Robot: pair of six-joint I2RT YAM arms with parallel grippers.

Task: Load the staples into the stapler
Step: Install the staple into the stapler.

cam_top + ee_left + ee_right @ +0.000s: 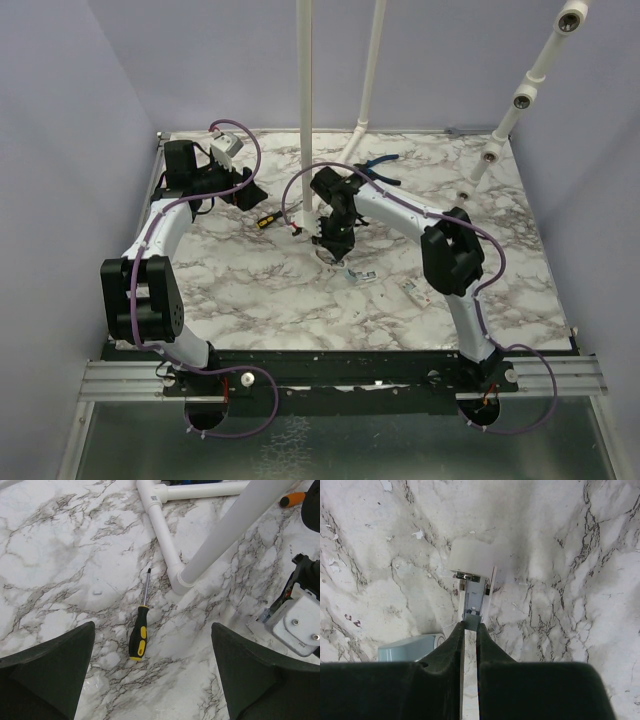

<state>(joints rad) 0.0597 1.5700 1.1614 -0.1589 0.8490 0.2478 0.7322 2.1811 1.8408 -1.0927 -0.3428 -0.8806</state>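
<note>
Your right gripper (470, 626) has its fingers drawn nearly together, pinching a thin silvery metal part of the stapler (471, 592). That part runs away from the fingertips to a pale, blurred block at its far end. A pale blue-green object shows just left of the fingers, low on the marble table (250, 290). From the wrist view you cannot tell whether it joins the pinched part. In the overhead view the stapler sits near the table's middle, directly under the right gripper.

Your left gripper (152, 630) hangs with its fingers wide apart, holding nothing. Below it a yellow-and-black-handled screwdriver (138, 639) lies flat, just beside a white pipe frame (165, 545). Blue-handled pliers (380, 165) lie toward the table's far side.
</note>
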